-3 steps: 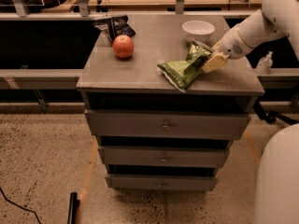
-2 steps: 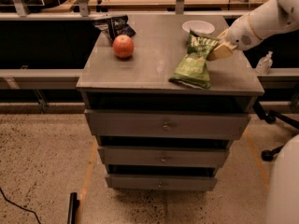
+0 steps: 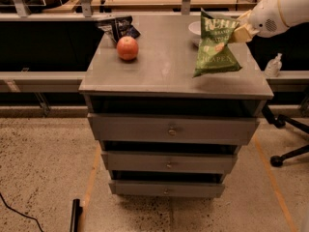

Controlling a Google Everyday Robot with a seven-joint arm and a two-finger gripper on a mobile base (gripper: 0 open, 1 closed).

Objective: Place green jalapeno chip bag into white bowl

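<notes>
Nearest, we saw bare speckled floor (image 3: 43,178) in front of the cabinet, with a chair base (image 3: 289,154) off to the right. We counted three drawers (image 3: 171,129) under the grey cabinet top (image 3: 164,71), whose front and middle lay open. Over its front right part hung one green jalapeno chip bag (image 3: 216,45), upright, its lower edge close to the right rim; we could not tell whether it touched the surface. The gripper (image 3: 240,33) came in from the right, above that edge, its fingers pinched on the bag's upper right corner. One apple (image 3: 127,48) sat toward the left, well apart from the bag. Further back, one white bowl (image 3: 197,29) stood partly hidden just behind the bag, and one dark snack bag (image 3: 118,27) lay at the far left corner.
</notes>
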